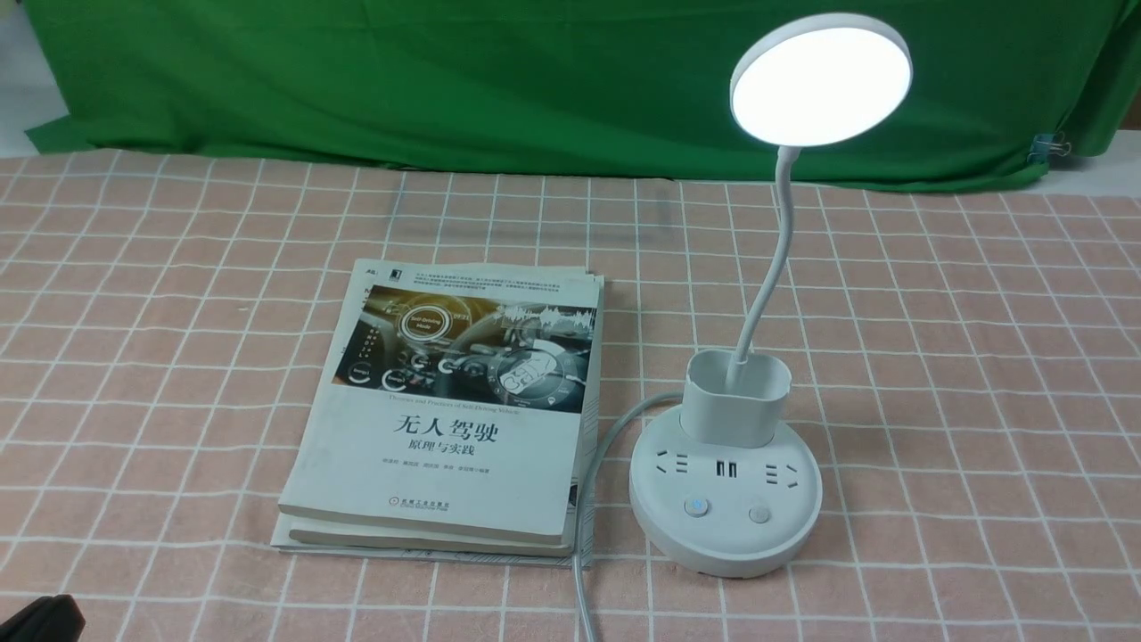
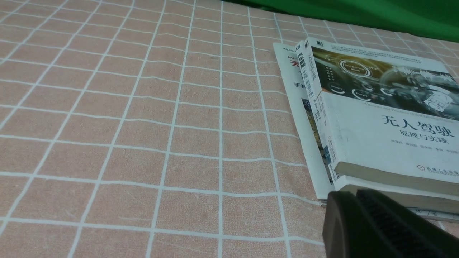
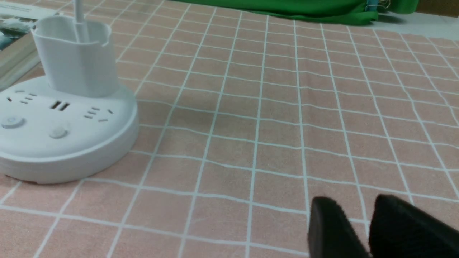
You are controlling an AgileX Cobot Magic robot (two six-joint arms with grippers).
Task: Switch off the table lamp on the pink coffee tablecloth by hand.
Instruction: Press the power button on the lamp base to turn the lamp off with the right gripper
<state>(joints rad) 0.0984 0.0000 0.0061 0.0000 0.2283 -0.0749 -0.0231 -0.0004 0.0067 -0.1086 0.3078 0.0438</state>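
Note:
The table lamp stands lit on the pink coffee tablecloth (image 1: pixel 936 357), right of centre. Its round head (image 1: pixel 820 80) glows white above a thin neck, a pen cup (image 1: pixel 737 397) and a round base (image 1: pixel 724 526). Two buttons (image 1: pixel 695 507) (image 1: pixel 759 514) sit on the front of the base. In the right wrist view the base (image 3: pixel 68 143) lies well off to one side of my right gripper (image 3: pixel 358 206). That gripper hangs well above bare cloth, its fingertips slightly apart and empty. My left gripper (image 2: pixel 355 195) is shut on nothing, high above the table, left of the books (image 2: pixel 387 118).
A stack of books (image 1: pixel 446 419) lies left of the lamp. The lamp's grey cable (image 1: pixel 588 499) runs between them toward the near edge. A green backdrop cloth (image 1: pixel 446 80) hangs along the far side. A black part of my left arm (image 1: pixel 36 620) shows at the near left corner.

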